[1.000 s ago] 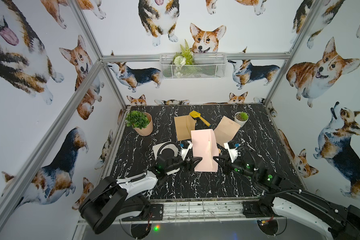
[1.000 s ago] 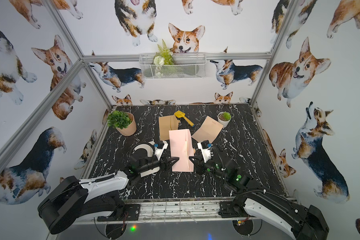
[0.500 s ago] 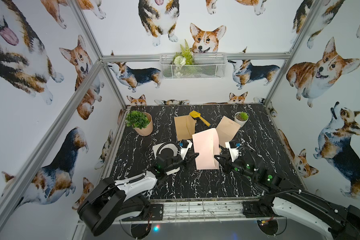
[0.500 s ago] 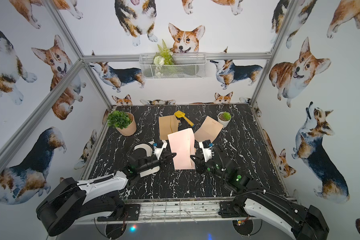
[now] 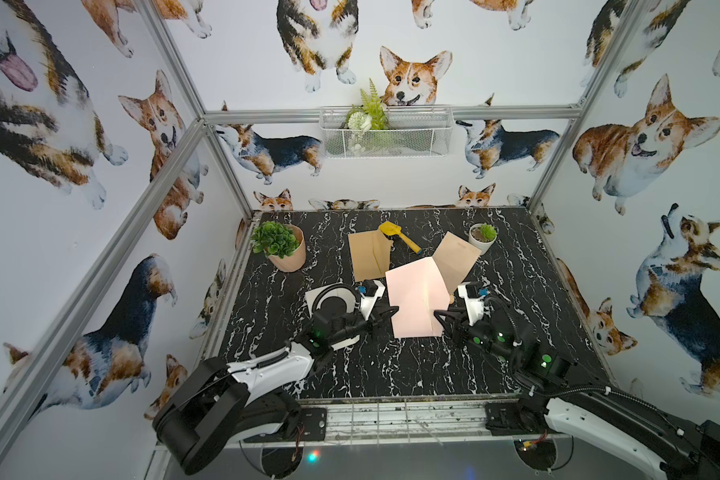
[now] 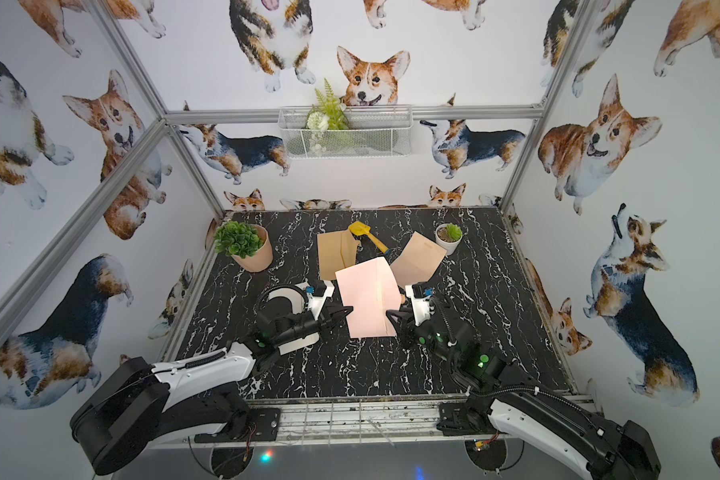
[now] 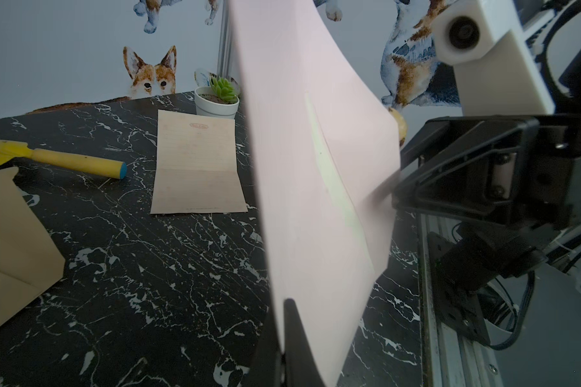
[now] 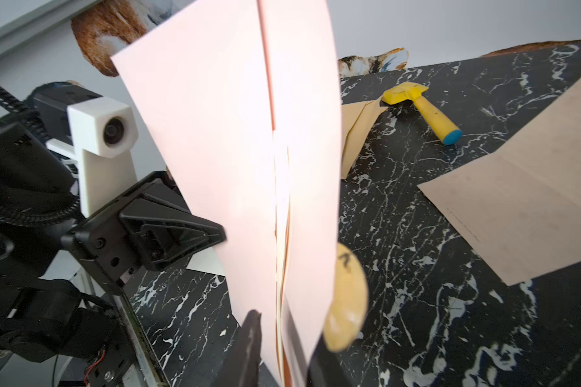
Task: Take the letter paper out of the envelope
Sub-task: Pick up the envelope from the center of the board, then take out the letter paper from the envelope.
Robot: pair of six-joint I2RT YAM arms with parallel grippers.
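Observation:
A pink envelope (image 5: 412,299) stands upright in the air between my two arms, above the black marble table (image 5: 391,374). My left gripper (image 5: 393,311) is shut on its left edge, and the left wrist view shows the closed fingertips (image 7: 291,321) pinching the pink sheet (image 7: 316,167). At the right edge, my right gripper (image 5: 437,316) is open, its jaws slightly apart on either side of the envelope (image 8: 215,150). Thin white and orange edges (image 8: 280,261) show between the envelope's layers; the letter paper is otherwise hidden. A round yellow seal (image 8: 344,295) hangs at that edge.
Behind the envelope lie a brown envelope (image 5: 368,255), a tan unfolded sheet (image 5: 456,259) and a yellow toy shovel (image 5: 398,236). A terracotta plant pot (image 5: 281,249) stands back left, a small white pot (image 5: 482,237) back right. White paper (image 5: 312,297) lies under my left arm.
My left gripper has shut on the envelope's left edge. The right gripper's jaws have parted. The envelope has turned, its top edge now rising to the right.

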